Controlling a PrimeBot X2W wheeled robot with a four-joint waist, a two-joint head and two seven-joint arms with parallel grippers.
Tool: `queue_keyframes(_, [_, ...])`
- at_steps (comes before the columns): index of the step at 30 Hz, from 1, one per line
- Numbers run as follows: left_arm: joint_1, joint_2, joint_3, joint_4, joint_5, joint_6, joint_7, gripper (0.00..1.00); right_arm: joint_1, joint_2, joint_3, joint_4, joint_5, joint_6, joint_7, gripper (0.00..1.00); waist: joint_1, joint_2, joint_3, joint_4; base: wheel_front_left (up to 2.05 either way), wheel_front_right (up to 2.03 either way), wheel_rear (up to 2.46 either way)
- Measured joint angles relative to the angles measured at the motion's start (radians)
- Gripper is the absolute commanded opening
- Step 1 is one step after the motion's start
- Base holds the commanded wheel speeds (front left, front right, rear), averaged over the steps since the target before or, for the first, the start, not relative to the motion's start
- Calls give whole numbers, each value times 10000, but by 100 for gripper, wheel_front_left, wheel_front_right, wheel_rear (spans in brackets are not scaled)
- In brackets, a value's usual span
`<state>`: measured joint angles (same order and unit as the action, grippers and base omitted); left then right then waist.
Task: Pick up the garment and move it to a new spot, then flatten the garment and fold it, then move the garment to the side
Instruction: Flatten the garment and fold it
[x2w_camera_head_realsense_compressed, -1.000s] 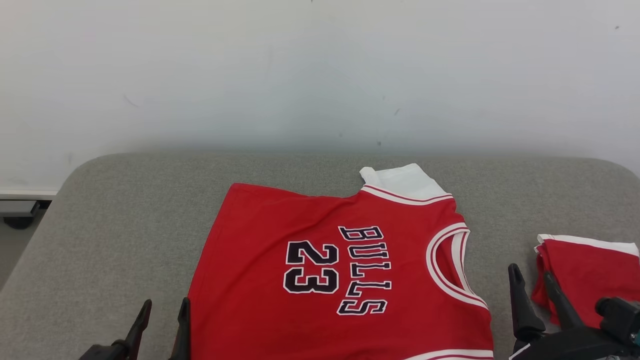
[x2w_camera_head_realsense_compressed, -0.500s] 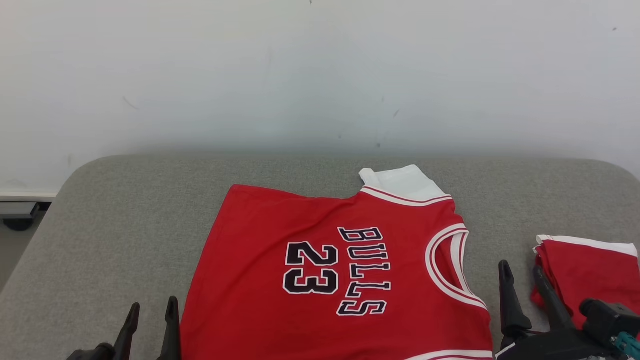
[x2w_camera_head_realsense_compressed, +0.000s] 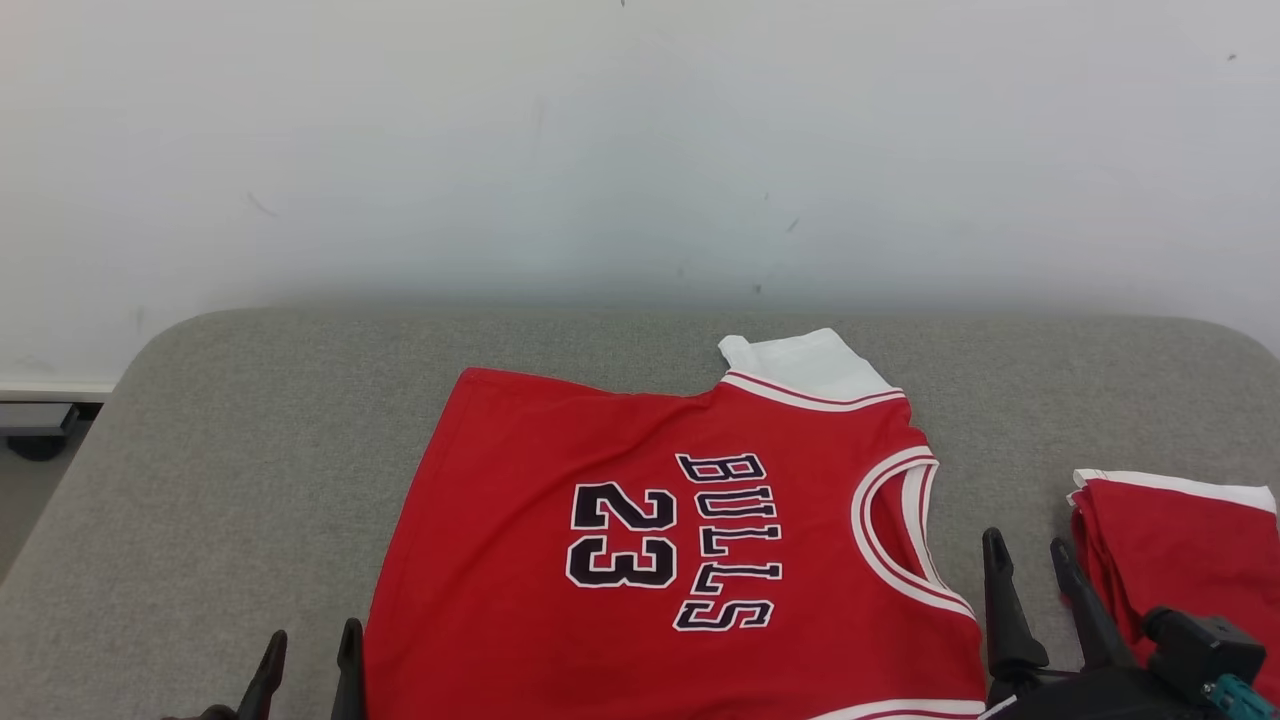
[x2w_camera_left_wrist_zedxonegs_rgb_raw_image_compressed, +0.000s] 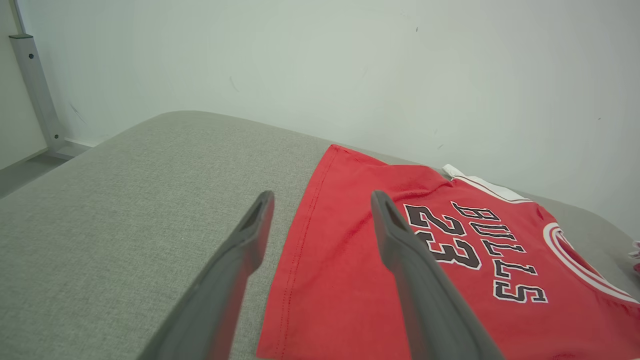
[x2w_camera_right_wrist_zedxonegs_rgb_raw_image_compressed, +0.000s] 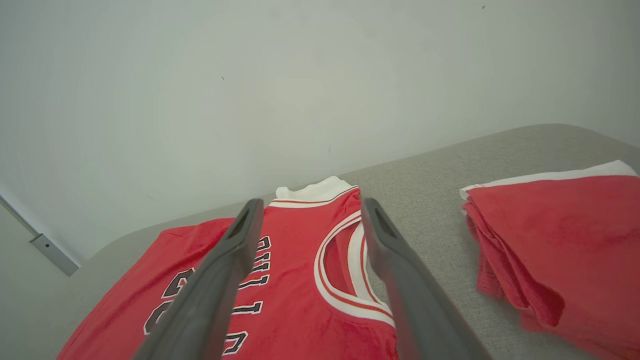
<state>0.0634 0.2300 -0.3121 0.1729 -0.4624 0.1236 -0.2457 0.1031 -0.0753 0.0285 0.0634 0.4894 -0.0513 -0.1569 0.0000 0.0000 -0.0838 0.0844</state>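
Red sleeveless jersey (x2w_camera_head_realsense_compressed: 660, 560) lies flat at 6 o'clock on the grey fabric table (x2w_camera_head_realsense_compressed: 250, 420) in the head view; the folded red stack (x2w_camera_head_realsense_compressed: 1180, 560) at 4 o'clock could snag on the right gripper (x2w_camera_head_realsense_compressed: 1027, 565) beside it. Left wrist view: left gripper (x2w_camera_left_wrist_zedxonegs_rgb_raw_image_compressed: 321, 200), wide and empty, frames the hem (x2w_camera_left_wrist_zedxonegs_rgb_raw_image_compressed: 295, 240), where a shallow pinch might catch one layer; right wrist view: fingers (x2w_camera_right_wrist_zedxonegs_rgb_raw_image_compressed: 220, 280) wide, empty, framing the neckline (x2w_camera_right_wrist_zedxonegs_rgb_raw_image_compressed: 345, 265)

Jersey (x2w_camera_head_realsense_compressed: 680, 540) lies spread on the padded table (x2w_camera_head_realsense_compressed: 250, 450), centre to near side, neck end right, hem left. Folded pile (x2w_camera_head_realsense_compressed: 1180, 550) on the table at right, apart from the jersey. Right gripper (x2w_camera_head_realsense_compressed: 1026, 542) at near edge, between jersey and pile. Left gripper (x2w_camera_head_realsense_compressed: 314, 632) near-left, just beside the hem. Wall (x2w_camera_head_realsense_compressed: 600, 150) behind the far edge.
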Motion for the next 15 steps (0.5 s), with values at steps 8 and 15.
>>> queue_keyframes(8, [121, 50, 12, 711, -290, -90, 874, 100, -124, 6, 109, 263, -46, 165, -196, 100, 0, 0, 47, -80, 0, 0, 0])
queue_keyframes(15, [111, -161, 408, 1893, -1377, -52, 2391, 100, -244, 10, 291, 470, -107, 293, -282, 100, 0, 0, 77, -217, 0, 0, 0])
